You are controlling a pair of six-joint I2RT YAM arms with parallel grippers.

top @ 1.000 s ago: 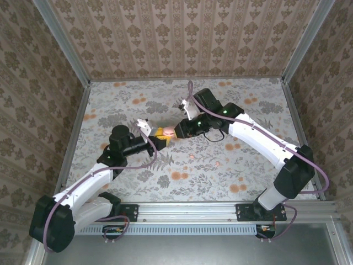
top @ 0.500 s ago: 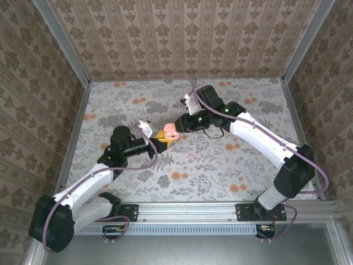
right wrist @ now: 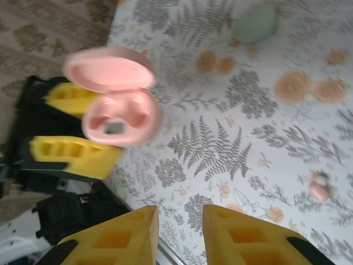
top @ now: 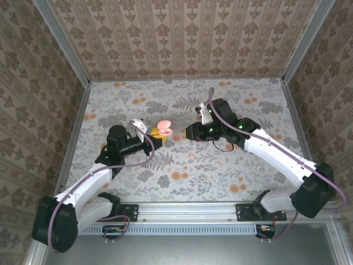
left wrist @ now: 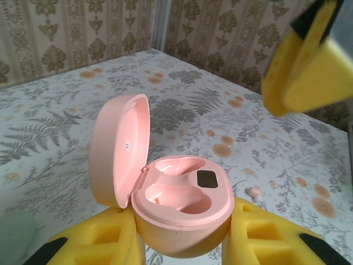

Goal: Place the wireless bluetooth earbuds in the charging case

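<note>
The pink earbud and mint case are blurred in the right wrist view.

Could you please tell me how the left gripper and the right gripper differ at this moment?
The left gripper is shut on the open pink charging case, while the right gripper holds nothing. The left gripper's jaws press the case's sides; the right gripper's jaws stand apart with an open gap between them. The left gripper sits at the case; the right gripper is off to one side, clear of it. Both have yellow fingers.
</note>
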